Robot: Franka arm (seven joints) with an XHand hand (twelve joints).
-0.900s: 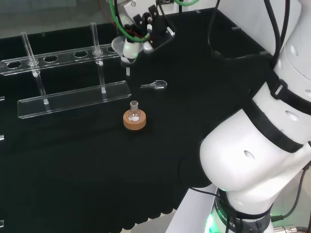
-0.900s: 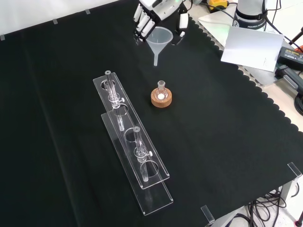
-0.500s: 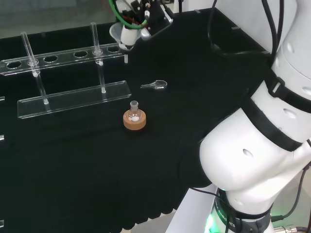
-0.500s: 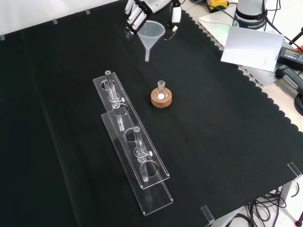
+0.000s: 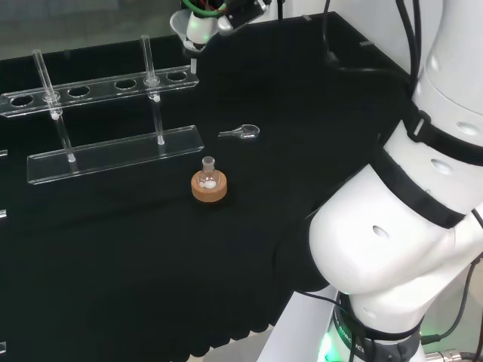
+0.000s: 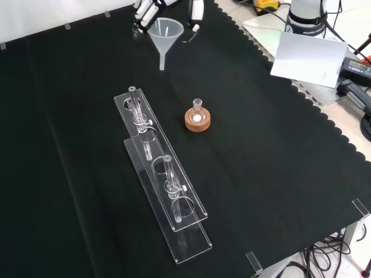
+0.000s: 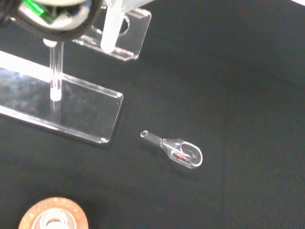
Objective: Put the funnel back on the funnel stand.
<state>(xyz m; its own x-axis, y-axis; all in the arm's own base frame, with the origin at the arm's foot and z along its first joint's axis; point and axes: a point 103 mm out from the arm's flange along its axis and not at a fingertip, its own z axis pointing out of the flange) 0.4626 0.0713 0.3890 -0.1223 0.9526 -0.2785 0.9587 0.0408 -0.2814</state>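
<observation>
Leftmost in the front view, the clear funnel stand (image 6: 164, 197) runs from near toward the far left; just beyond its far end the hand (image 6: 146, 10), fingers curled around the rim, holds the funnel (image 6: 164, 30) upright above the cloth, spout down. Right of the stand, a small flask (image 6: 197, 113) sits in a cork ring (image 6: 197, 121)

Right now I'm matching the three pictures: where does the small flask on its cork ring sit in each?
Head view: flask centre, before the clear stand.
Front view: centre, right of that stand.
Wrist view: cork ring cut by the picture's edge.
Shared landmark: the clear stand.
</observation>
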